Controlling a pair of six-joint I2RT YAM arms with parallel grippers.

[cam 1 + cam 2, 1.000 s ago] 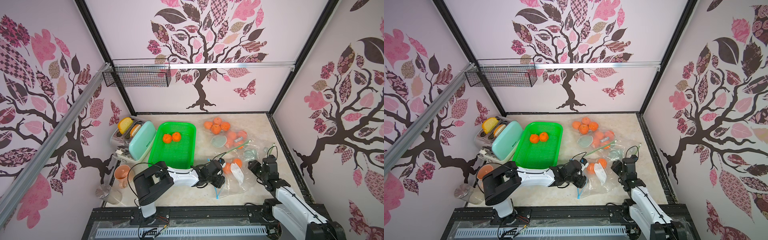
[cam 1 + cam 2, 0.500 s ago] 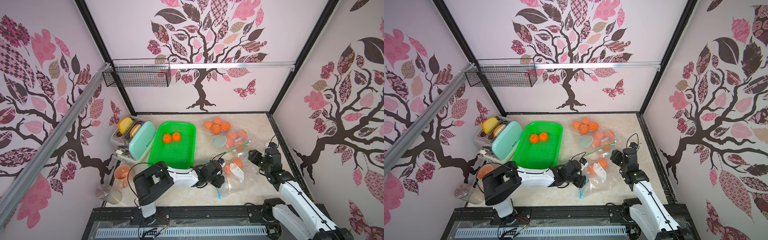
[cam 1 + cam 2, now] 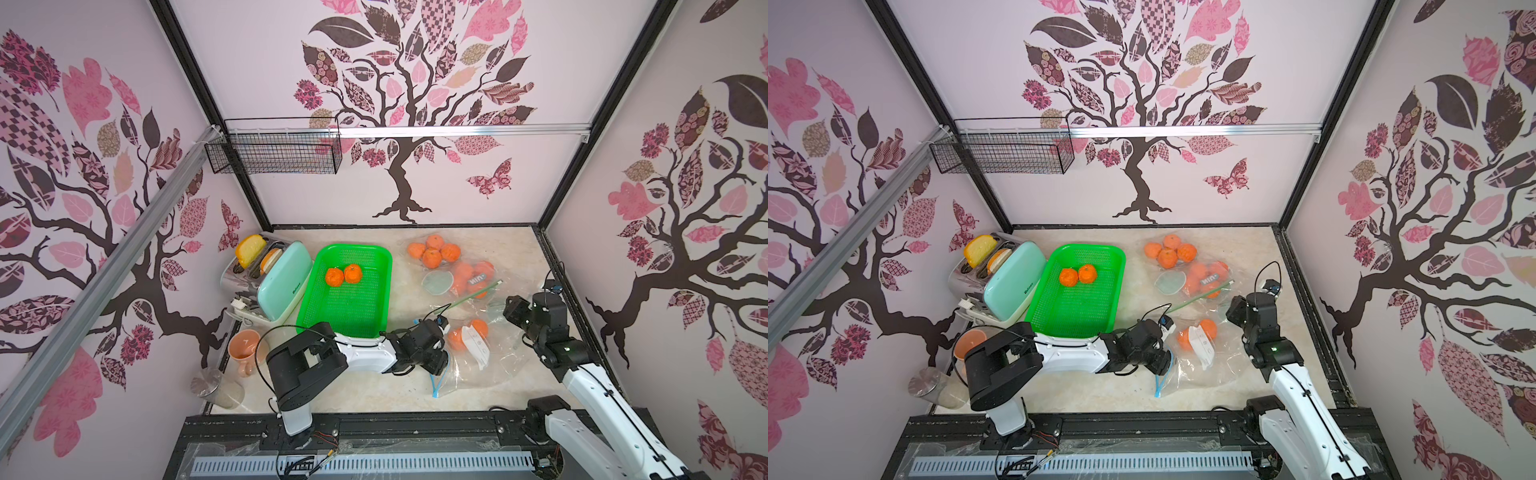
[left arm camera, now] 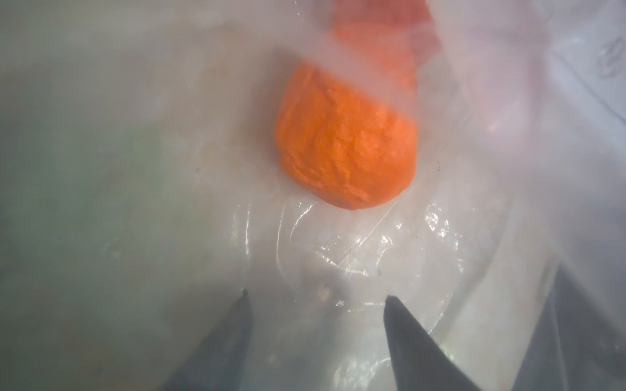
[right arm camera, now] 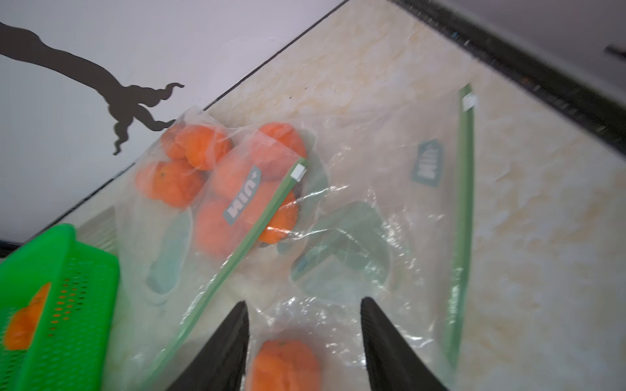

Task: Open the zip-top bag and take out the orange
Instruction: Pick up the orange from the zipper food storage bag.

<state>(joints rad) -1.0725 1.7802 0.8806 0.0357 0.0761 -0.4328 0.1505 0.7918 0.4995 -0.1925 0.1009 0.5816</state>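
**While our left claw waits inside the bag, the orange lies just ahead of it**

Because our left claw (image 4: 316,294) has its two dark fingers (image 4: 416,345) spread well apart with only clear film between them, we call it partly open and holding nothing. It sits inside the mouth of the clear plastic zip-top bag (image 3: 494,365), whose walls fog the left wrist view on every side. Ahead of the fingertips, and apart from them, lies the bumpy round orange (image 4: 345,149), resting on the bag's lower wall. A second orange fruit (image 4: 379,40) shows behind it, blurred by a fold of plastic. In both top views the two fruits lie side by side in the bag by a white label (image 3: 473,347). The bag's pale blue zip strip (image 3: 436,380) curls on the beige marbled tabletop (image 3: 353,392) beside our left wrist.

Our right claw (image 5: 303,301) hangs over the side of that bag away from our left arm, its black fingers (image 5: 389,348) parted with nothing gripped between them. Beyond it lie a clear bag of oranges with a green zip strip (image 5: 237,203) and another green-zipped clear bag (image 5: 464,203) lying flat. Farther off, the bright green plastic mesh basket (image 3: 353,248) holds two oranges (image 3: 343,275), and a mint-green toaster (image 3: 284,282) stands beside it.
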